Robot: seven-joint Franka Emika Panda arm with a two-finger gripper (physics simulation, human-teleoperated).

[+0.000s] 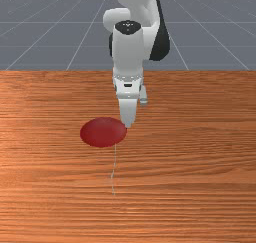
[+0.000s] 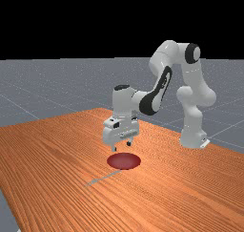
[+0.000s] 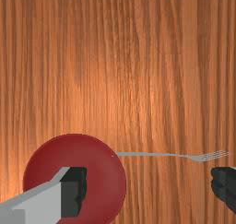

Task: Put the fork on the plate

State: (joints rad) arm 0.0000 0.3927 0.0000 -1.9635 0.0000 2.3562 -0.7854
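Fork (image 3: 173, 155) beside red plate (image 3: 103, 172), handle at rim

a simulated lab: robot arm (image 2: 122, 102), wooden table (image 2: 190, 193), gridded grey floor (image 2: 43, 90).

Glossy red plate (image 3: 103, 174), grained wood table (image 3: 138, 89)

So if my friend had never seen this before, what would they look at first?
Probably the round red plate, so bright on the orange-brown table. Next might be the big white and grey arm, reaching across from the far view's right, with its open fingers above the table. The thin grey fork is harder to spot: its handle end is at the plate's edge, its prongs point away.
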